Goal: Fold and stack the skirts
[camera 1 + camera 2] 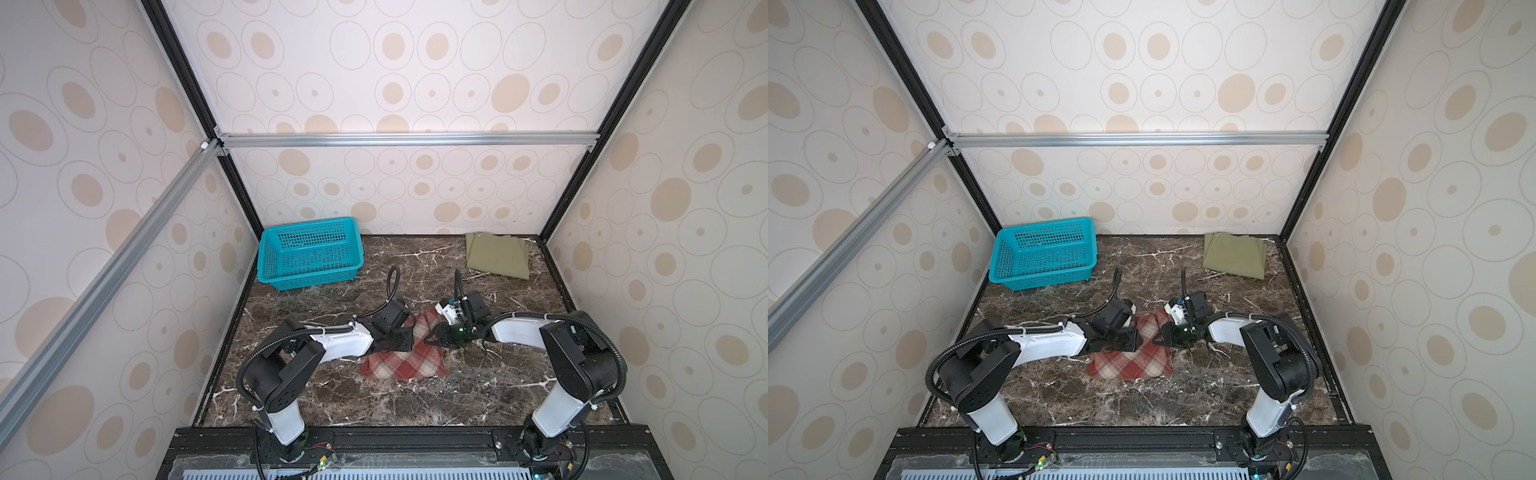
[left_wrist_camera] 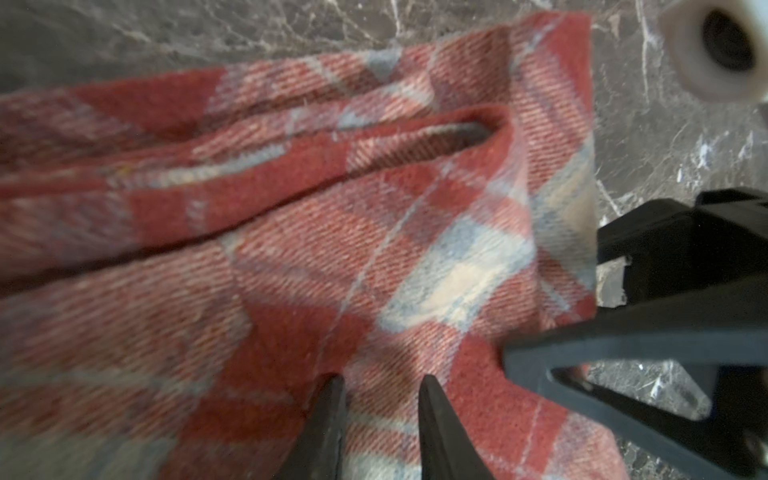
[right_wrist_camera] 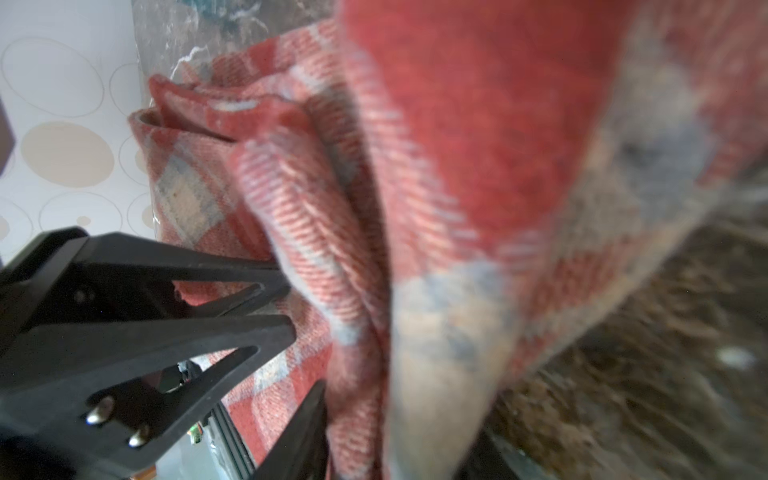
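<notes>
Looking down on a dark marble table, with a teal basket at 11 o'clock. Just toward 6 o'clock of centre lies the plaid skirt, partly folded. It looks thick, soft and woolly, likely easy to pinch at doubled edges. The olive skirt rests folded at 1 o'clock and looks smoother, probably slippery. The left gripper meets the plaid's 10 o'clock edge and the right gripper its 2 o'clock corner. Whether either's jaws pinch cloth, I cannot tell.

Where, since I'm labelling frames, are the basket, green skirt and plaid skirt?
basket [image 1: 269,257], in a top view, its left wall.
green skirt [image 1: 496,255], in a top view, its middle.
plaid skirt [image 1: 415,361], in a top view, its near part.
</notes>
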